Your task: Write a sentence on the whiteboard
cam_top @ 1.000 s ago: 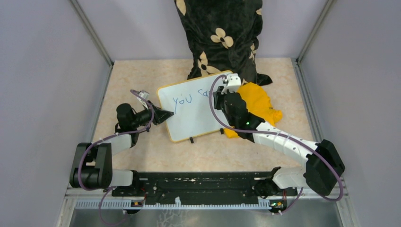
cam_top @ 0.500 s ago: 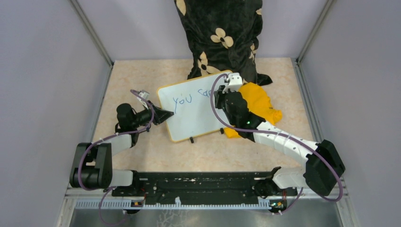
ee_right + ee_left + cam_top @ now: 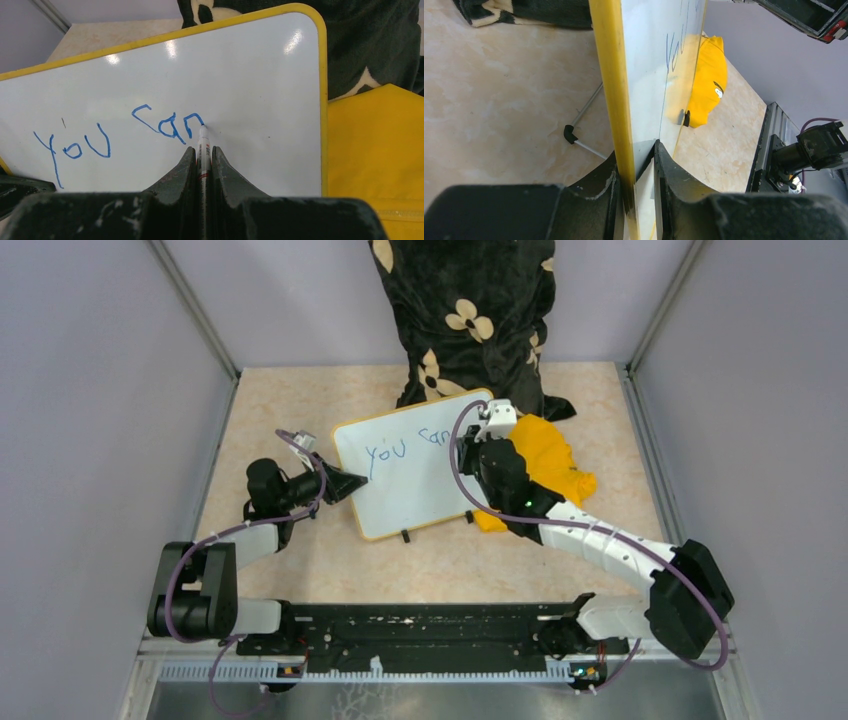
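The whiteboard with its yellow frame is propped up in the middle of the table. Blue words "you can" are on it in the right wrist view. My left gripper is shut on the board's left edge. My right gripper is shut on a white marker. The marker's tip touches the board at the end of the "n". The board also shows in the right wrist view.
A yellow cloth lies to the right of the board, under my right arm. A black flowered fabric bundle stands behind the board. The board's metal stand leg rests on the table. Grey walls close both sides.
My right gripper has moved slightly to the right along the board, and the "n" of "can" has been added.
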